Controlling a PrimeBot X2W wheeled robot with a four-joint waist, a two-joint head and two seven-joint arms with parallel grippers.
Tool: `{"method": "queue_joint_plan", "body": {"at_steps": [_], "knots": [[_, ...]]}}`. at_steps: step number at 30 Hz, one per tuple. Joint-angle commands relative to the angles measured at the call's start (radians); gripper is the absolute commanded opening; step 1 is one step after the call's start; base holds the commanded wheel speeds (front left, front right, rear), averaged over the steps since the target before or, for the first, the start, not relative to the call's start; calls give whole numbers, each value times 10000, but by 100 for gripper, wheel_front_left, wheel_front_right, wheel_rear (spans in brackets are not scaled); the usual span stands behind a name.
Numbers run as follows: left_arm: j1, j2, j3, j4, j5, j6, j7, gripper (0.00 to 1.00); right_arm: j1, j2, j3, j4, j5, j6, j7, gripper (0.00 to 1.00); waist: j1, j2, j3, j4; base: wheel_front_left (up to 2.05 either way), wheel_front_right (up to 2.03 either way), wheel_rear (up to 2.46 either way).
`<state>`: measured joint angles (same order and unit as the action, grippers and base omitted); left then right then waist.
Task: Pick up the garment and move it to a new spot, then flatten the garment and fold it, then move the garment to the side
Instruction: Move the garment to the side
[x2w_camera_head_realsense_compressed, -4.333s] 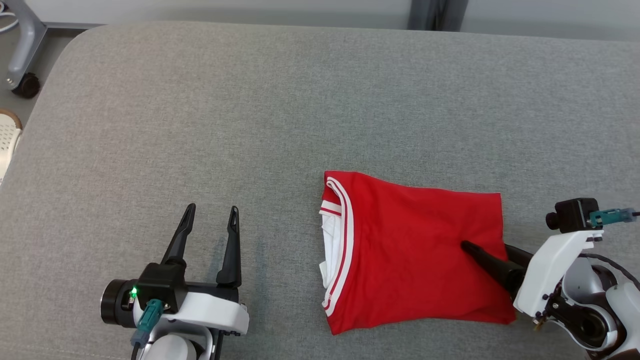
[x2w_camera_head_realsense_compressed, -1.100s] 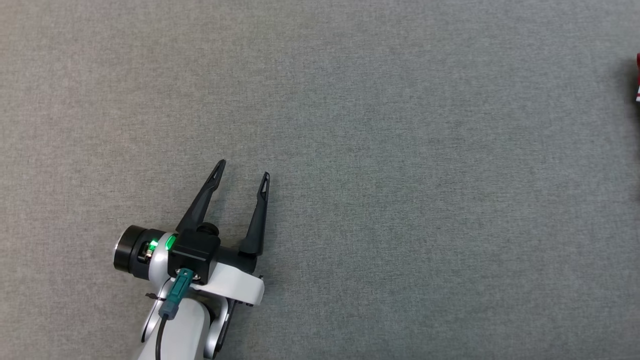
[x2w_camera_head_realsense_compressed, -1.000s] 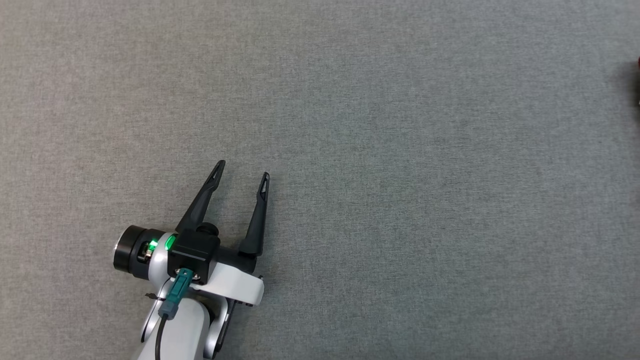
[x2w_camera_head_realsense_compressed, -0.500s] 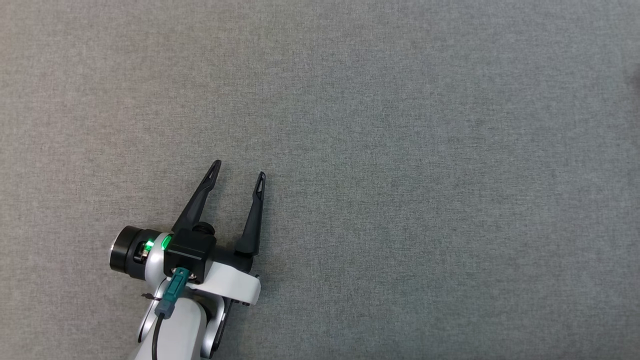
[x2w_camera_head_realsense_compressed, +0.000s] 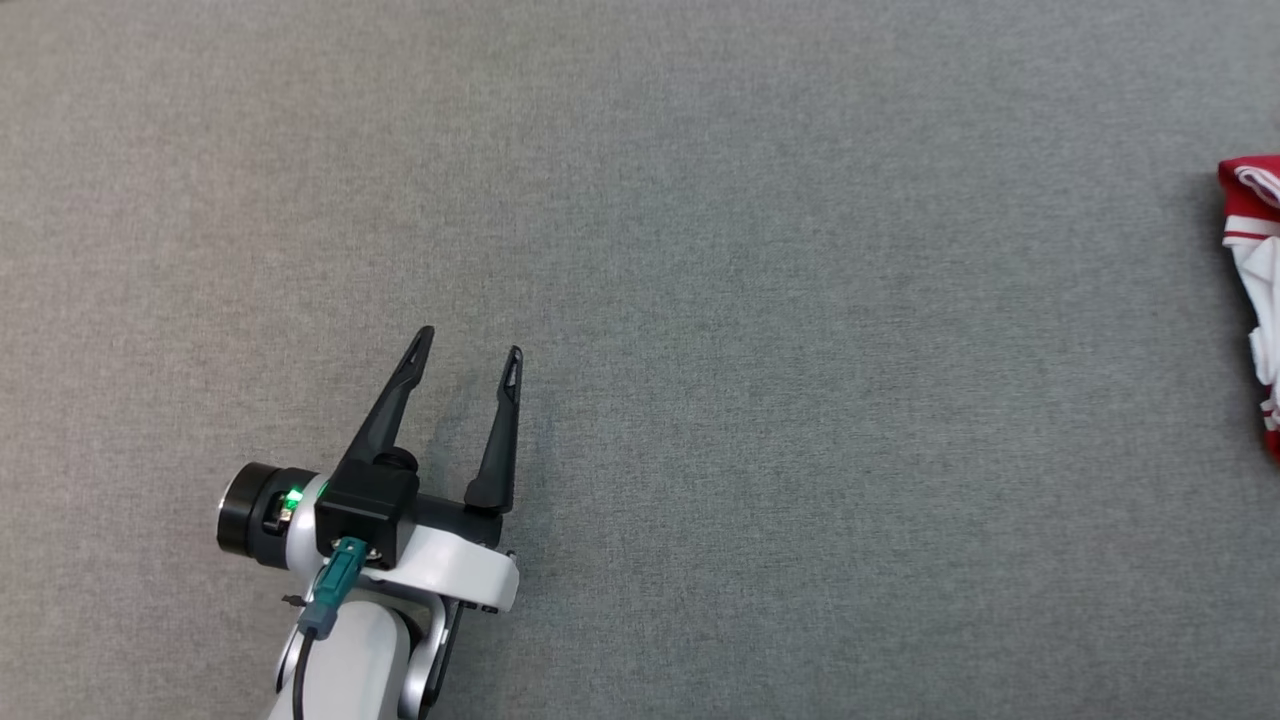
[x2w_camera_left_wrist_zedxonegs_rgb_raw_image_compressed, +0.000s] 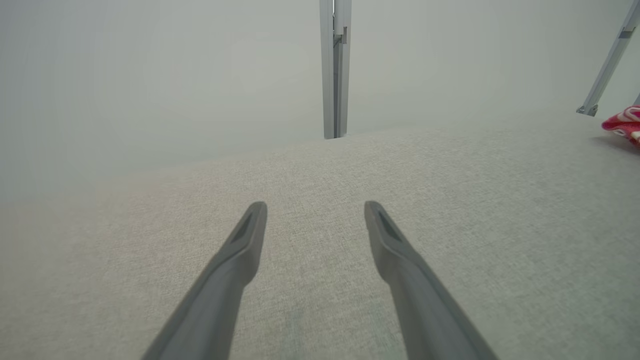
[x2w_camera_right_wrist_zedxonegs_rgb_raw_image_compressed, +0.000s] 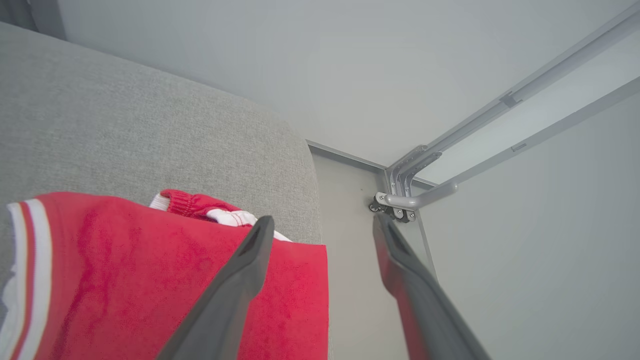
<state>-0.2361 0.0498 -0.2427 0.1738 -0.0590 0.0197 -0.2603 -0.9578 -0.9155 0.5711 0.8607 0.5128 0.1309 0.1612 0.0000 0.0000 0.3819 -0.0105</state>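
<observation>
Our right hand (x2w_camera_right_wrist_zedxonegs_rgb_raw_image_compressed: 322, 222) released, jaws apart over folded garment (x2w_camera_right_wrist_zedxonegs_rgb_raw_image_compressed: 150, 280); left hand (x2w_camera_head_realsense_compressed: 469, 342) released, well left of garment. Best we lift straight up, not snagging fold.

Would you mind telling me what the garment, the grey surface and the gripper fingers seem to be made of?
Garment: likely a thin synthetic knit, matte red with white striped trim; it drapes with soft creases.
Surface: grey woven upholstery fabric, its fine heathered weave visible.
Fingers: probably moulded matte black plastic, smooth with slotted tips, possibly rubber-coated.
</observation>
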Motion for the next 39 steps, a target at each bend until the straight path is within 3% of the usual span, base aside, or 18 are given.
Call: {"method": "queue_joint_plan", "body": {"at_steps": [1, 7, 14, 19, 24, 35, 39], "knots": [[49, 36, 94, -54, -69, 97, -44, 100, -117, 135, -92, -165, 187, -1, -231, 100, 0, 0, -263, -112, 0, 0, 0], [291, 36, 429, -213, -154, 220, -44, 100, -96, 951, -551, -992, 729, -1, -1196, 100, 0, 0, -937, -359, 0, 0, 0], [591, 37, 862, -626, -326, 363, -44, 100, 891, 1931, -1519, -2221, 1413, -1, -2427, 100, 0, 0, -1673, -513, 0, 0, 0], [799, 34, 1169, -961, -535, 465, -44, 100, 2029, 3000, -2465, -3357, 1336, -1, -3378, 100, 0, 0, -2039, -586, 0, 0, 0], [976, 30, 1426, -1308, -890, 603, -44, 100, 3506, 4204, -3522, -4619, 296, -1, -3977, 100, 0, 0, -2230, -592, 0, 0, 0], [1431, 31, 1544, -1545, -1212, 823, -44, 100, 6990, 7895, -6031, -7888, -2989, -1, -4263, 100, 0, 0, -2334, -475, 0, 0, 0], [1566, 33, 1624, -1525, -1325, 953, -44, 100, 7714, 8397, -6334, -8395, -3530, -1, -4265, 100, 0, 0, -2387, -421, 0, 0, 0]]}}
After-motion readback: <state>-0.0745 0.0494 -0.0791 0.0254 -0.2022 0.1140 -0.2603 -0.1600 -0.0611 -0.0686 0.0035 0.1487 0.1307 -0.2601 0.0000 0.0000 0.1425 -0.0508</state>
